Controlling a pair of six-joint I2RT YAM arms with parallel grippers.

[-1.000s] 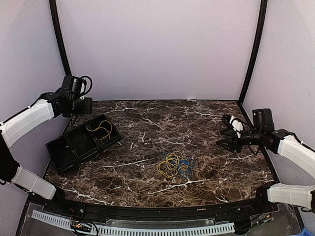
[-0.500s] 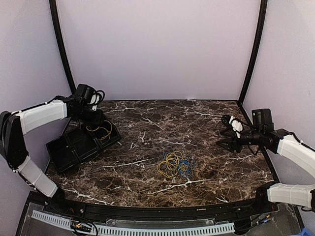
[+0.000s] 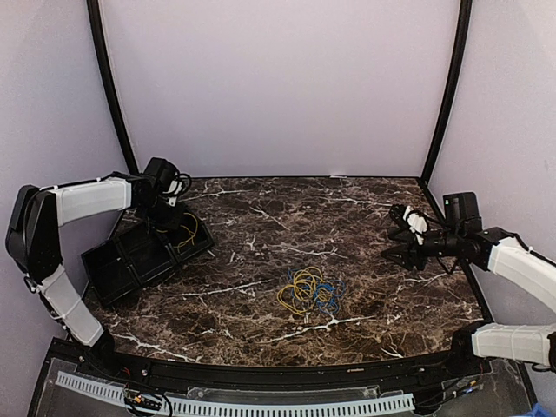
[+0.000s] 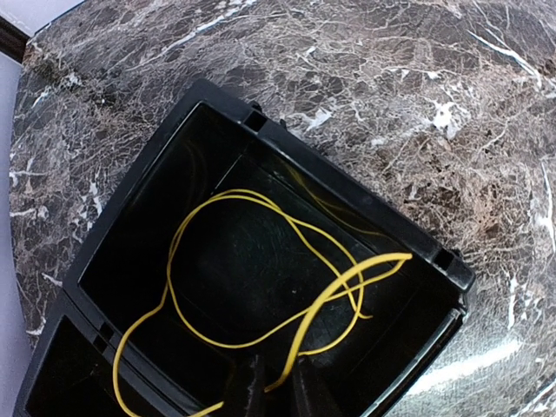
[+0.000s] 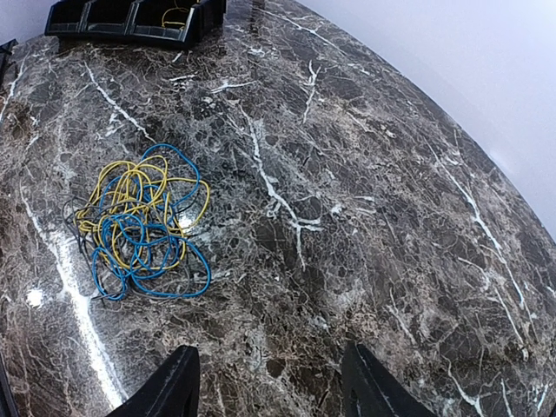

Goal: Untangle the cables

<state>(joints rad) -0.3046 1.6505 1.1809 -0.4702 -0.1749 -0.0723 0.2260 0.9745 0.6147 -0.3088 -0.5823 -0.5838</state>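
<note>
Tangled heap of yellow and blue cables, one yellow cable in tray

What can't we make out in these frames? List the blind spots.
- Left wrist view: the left gripper runs off the bottom edge, so a grip on the yellow cable is unconfirmed.
- Top view: that gripper is too small and dark against the black tray.
- Right wrist view: the cable tangle overlaps itself, so strand count and ends are hidden.
</note>
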